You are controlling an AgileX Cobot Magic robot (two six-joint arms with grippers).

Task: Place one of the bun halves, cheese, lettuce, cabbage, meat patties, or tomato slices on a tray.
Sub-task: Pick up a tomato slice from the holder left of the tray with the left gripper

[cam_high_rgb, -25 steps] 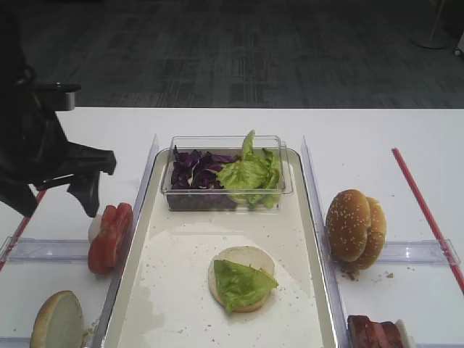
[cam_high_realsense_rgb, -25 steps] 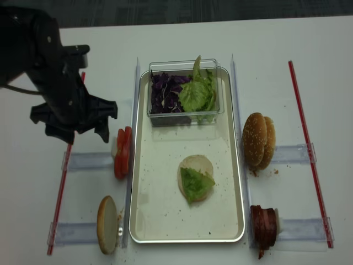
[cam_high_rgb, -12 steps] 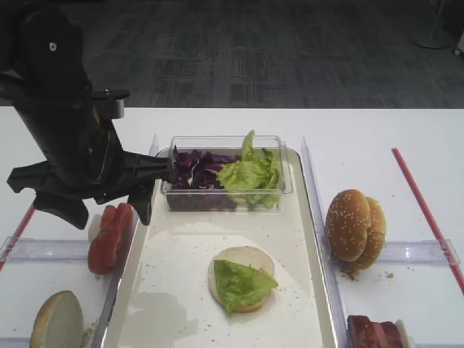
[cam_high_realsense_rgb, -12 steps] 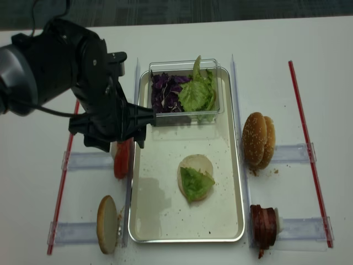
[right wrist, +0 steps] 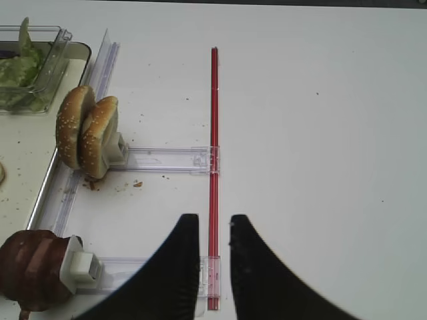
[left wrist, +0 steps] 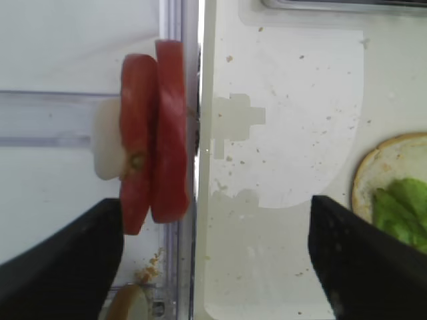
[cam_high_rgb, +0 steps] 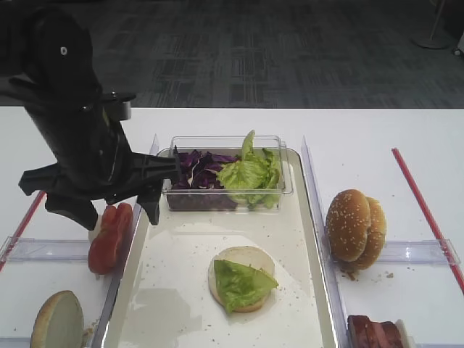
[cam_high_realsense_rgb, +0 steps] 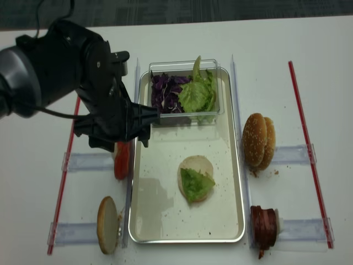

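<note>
Jaws of the left gripper [left wrist: 213, 260] stand wide apart and hold nothing; in the left wrist view one dark finger [left wrist: 63, 257] sits at the lower left and the other at the lower right. The tomato slices [left wrist: 152, 160], two standing on edge against a white holder block, lie just ahead of the left-hand finger, outside the tray's rim [left wrist: 200, 200]. Between the jaws lies the tray's bare speckled floor. Ahead of the right-hand finger sits a bun half [left wrist: 393, 193], cut face up, with a lettuce leaf [left wrist: 400, 207] on it.

From above, the left gripper hovers over the tray's left edge, above the tomato slices [cam_high_realsense_rgb: 121, 160]. Beyond it a clear tub [cam_high_realsense_rgb: 185, 91] inside the tray [cam_high_realsense_rgb: 165, 234] holds purple cabbage [cam_high_realsense_rgb: 162, 91] and more lettuce.

Jaws of the right gripper [right wrist: 213, 230] are narrowly apart with nothing between them, over the white surface [right wrist: 320, 133] and a red strip [right wrist: 213, 133]. Seeded bun halves [right wrist: 87, 130] stand on edge ahead and to the jaws' left; the meat patties [right wrist: 33, 270] are nearer on that side.
</note>
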